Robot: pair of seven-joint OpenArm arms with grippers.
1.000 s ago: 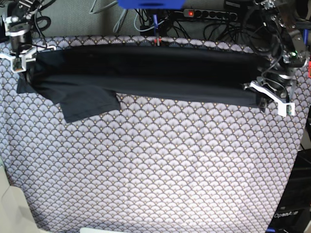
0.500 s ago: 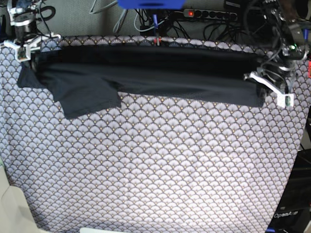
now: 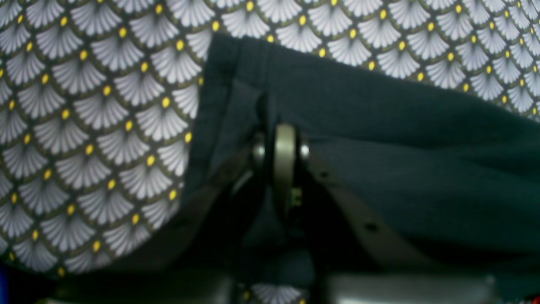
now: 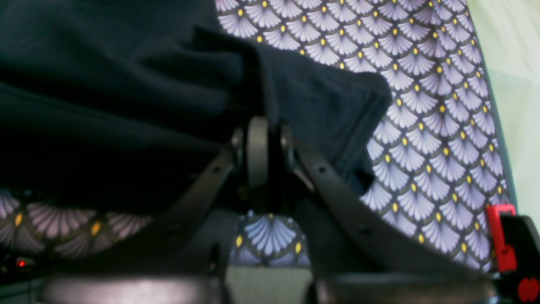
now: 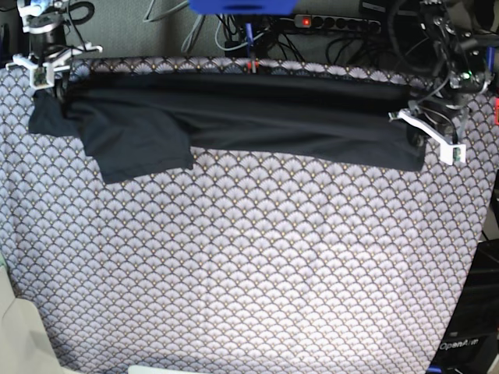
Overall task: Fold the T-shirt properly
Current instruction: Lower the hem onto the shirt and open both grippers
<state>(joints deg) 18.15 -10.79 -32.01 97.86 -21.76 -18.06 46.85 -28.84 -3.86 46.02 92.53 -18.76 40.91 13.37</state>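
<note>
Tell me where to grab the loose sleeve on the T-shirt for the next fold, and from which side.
Judging from the base view: take the sleeve at its free lower hem corner, coming from the front of the table. It lies flat on the tablecloth, sticking out below the long folded band of the T-shirt, so that edge is exposed. Both grippers are currently shut on the shirt's ends.
</note>
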